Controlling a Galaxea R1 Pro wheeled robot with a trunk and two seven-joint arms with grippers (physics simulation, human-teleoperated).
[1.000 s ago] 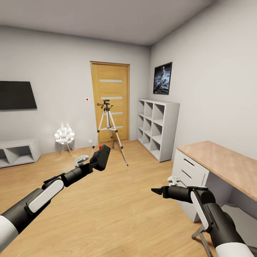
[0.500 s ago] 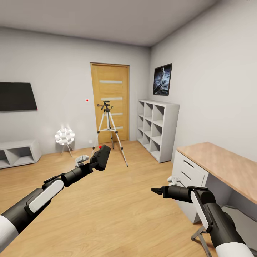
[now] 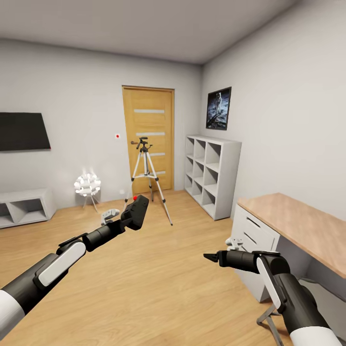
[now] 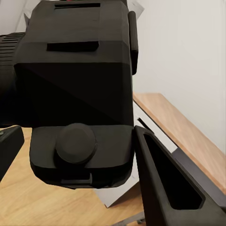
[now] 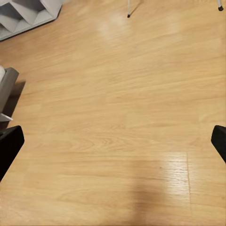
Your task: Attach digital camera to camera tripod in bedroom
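Slightly lower in the head view than 1 s ago are the door, tripod and shelf, i.e. the whole scene is shifted by camera motion; arms and camera are unchanged in pose.

Head view: the digital camera is held up at left-centre by the left gripper, red dot uppermost, above the wood plank floor. The camera tripod is seen standing well apart from it, upright on three spread silver legs, just in front of the wooden door. A white cube shelf is placed against the right wall, w/ an astronaut picture above it. A lit white floor lamp, a low white TV bench and a dark wall screen are seen at left; a wood-topped desk w/ white drawers at right.

Left wrist view: the camera body is gripped between the fingers, lens pointing sideways; the hand is clenched on it.

Right gripper: extended forward, low, near the desk front. In the right wrist view its fingertips are seen wide apart at opposite edges, i.e. released, w/ bare floor between them and tripod feet beyond.
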